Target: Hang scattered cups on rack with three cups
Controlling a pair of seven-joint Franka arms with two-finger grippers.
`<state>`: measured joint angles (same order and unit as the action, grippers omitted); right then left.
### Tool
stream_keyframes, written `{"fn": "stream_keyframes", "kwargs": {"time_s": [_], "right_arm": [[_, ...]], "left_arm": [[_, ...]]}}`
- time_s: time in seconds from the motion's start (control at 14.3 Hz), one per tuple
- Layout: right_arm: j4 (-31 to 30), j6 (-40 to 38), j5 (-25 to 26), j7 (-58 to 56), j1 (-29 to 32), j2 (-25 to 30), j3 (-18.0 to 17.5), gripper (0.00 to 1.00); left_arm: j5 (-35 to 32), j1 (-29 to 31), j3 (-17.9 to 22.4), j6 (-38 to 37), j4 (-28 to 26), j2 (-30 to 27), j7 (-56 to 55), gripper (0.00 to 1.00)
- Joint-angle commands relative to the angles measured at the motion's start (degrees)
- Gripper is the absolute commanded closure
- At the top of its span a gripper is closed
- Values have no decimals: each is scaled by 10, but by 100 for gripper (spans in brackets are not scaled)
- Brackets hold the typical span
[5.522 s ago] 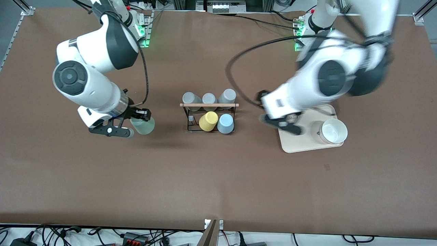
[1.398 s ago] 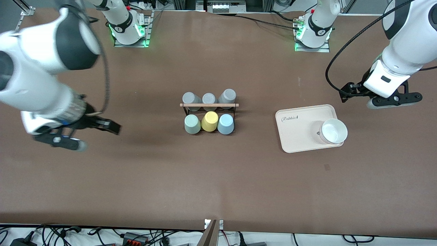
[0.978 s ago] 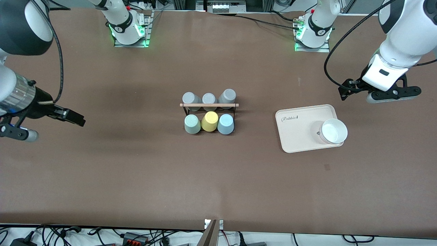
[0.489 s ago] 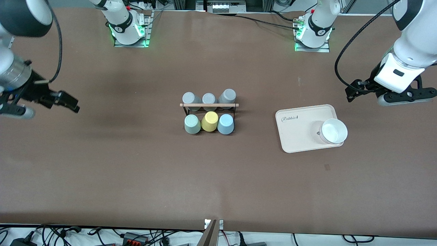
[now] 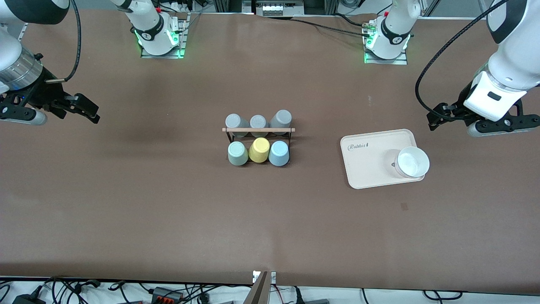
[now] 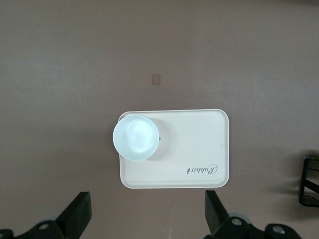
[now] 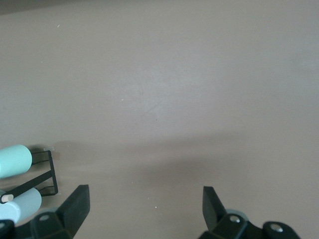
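Sage cup (image 5: 237, 153) hides its rack (image 5: 258, 130) peg.

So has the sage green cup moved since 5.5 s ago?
Yes. The sage green cup left the right gripper and now sits on the rack beside the yellow cup.

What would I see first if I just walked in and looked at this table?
Probably the rack in the middle of the table, full of cups: three grey ones, and nearer the camera a green cup, a yellow cup and a blue cup. Toward the left arm's end, a white bowl sits on a beige tray.
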<state>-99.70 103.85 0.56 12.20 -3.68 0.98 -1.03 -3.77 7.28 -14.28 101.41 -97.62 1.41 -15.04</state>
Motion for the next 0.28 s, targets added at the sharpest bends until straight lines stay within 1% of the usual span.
{"fn": "stream_keyframes", "kwargs": {"time_s": [0.0,0.21], "right_arm": [[34,-33,7,-46,7,-12,-7,0],[70,-61,1,-45,12,-36,-6,0]], "left_arm": [[13,3,0,-19,28,18,17,0],[13,4,0,-24,28,18,17,0]]}}
